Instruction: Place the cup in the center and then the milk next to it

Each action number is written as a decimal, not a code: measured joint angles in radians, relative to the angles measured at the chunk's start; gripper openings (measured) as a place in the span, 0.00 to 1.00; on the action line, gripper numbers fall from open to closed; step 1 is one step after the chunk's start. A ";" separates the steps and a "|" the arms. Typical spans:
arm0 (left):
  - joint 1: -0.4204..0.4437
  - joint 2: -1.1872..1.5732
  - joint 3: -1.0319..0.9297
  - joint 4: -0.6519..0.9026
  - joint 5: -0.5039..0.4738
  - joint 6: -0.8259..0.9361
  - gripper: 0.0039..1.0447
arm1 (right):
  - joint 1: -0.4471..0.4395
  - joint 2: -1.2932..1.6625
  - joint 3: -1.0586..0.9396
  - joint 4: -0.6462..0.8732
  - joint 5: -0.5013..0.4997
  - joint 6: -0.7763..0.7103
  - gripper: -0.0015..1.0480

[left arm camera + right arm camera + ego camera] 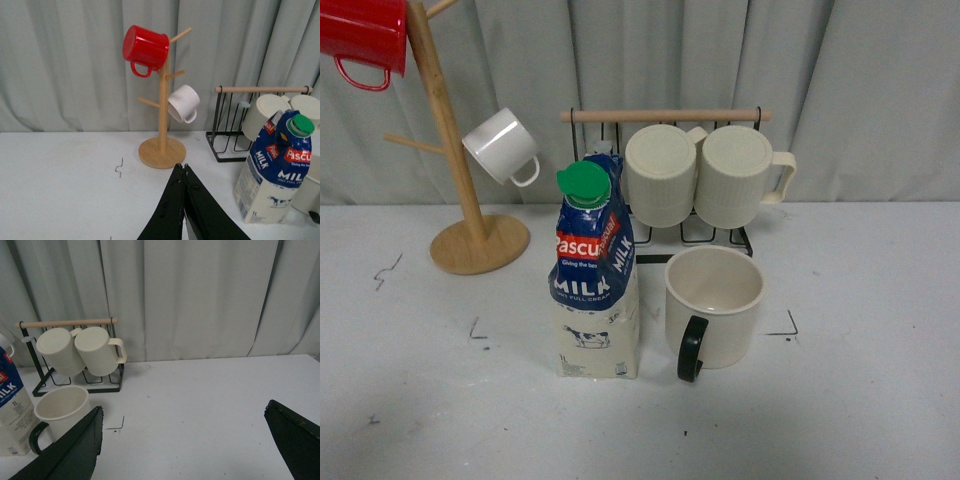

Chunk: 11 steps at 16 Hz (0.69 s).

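Observation:
The cup (713, 308), a wide cream mug with a black handle, stands upright on the white table in the front view, its handle turned to the front. The milk (594, 272), a blue and cream carton with a green cap, stands upright close to the cup's left side. Neither gripper shows in the front view. My left gripper (182, 167) is shut on nothing, pulled back left of the milk (276, 167). My right gripper (183, 412) is open over bare table, to the right of the cup (60, 412) and the milk (12, 412).
A wooden mug tree (470, 215) at the back left carries a red mug (362, 38) and a small white mug (502, 146). Behind the cup, a black wire rack (670, 180) holds two ribbed cream mugs (705, 172). Grey curtains hang behind the table.

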 joint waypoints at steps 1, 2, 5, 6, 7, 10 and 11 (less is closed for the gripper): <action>0.000 0.000 -0.002 -0.017 -0.003 0.000 0.01 | 0.000 0.000 0.000 0.000 0.000 0.000 0.94; 0.000 0.000 -0.002 -0.021 -0.002 0.000 0.17 | 0.000 0.000 0.000 0.000 0.000 0.000 0.94; 0.000 0.000 -0.002 -0.021 -0.002 0.000 0.45 | 0.000 0.000 0.000 0.000 0.000 0.000 0.94; 0.000 0.000 -0.002 -0.021 -0.002 0.000 0.49 | 0.000 0.000 0.000 0.000 0.000 0.000 0.94; 0.000 0.000 -0.002 -0.021 -0.002 0.000 0.52 | 0.000 0.000 0.000 0.000 0.000 0.000 0.94; 0.000 0.000 -0.002 -0.021 -0.002 0.000 0.61 | 0.000 0.000 0.000 0.000 0.000 0.000 0.94; 0.000 0.000 -0.002 -0.021 -0.002 0.000 0.66 | 0.000 0.000 0.000 0.000 0.000 0.000 0.94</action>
